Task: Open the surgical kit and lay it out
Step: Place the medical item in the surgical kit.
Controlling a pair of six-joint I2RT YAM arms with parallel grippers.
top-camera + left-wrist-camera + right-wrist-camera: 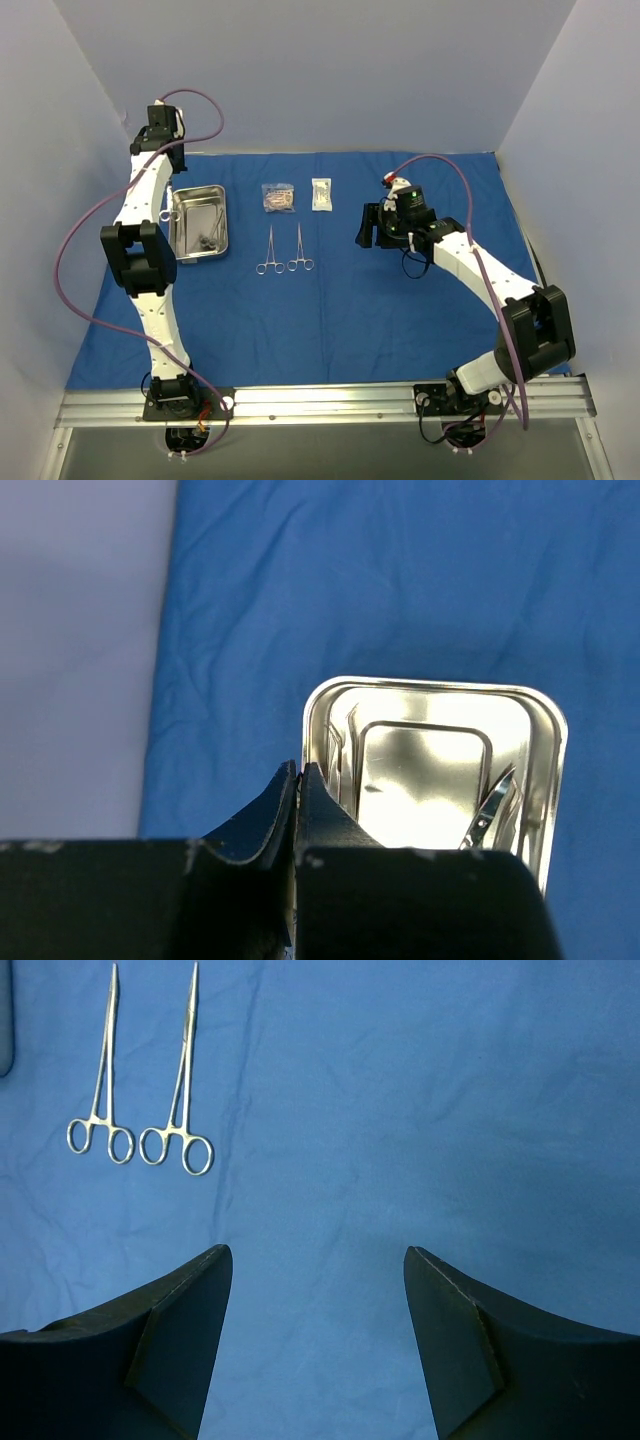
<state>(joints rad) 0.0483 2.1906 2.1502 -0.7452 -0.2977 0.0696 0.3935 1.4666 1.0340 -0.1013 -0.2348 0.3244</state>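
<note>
A blue cloth (350, 320) covers the table; from above, a steel tray (200, 212) lies at left beside the left hand (168, 208), two clamps (270, 245) and two packets (278, 197) sit mid-cloth, and the right hand (372, 225) is to their right. The left wrist view shows the left hand (298, 780) closed at the tray's (420, 780) far left corner, with thin tools (490, 815) inside. The right wrist view shows the right hand (315, 1290) open and empty over the cloth, the clamps (183, 1070) beyond.

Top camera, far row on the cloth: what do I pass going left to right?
Steel tray → packet with brownish contents → white packet → right gripper, open. The two forceps lie nearer, in line with the packets, so I leave them out.
</note>
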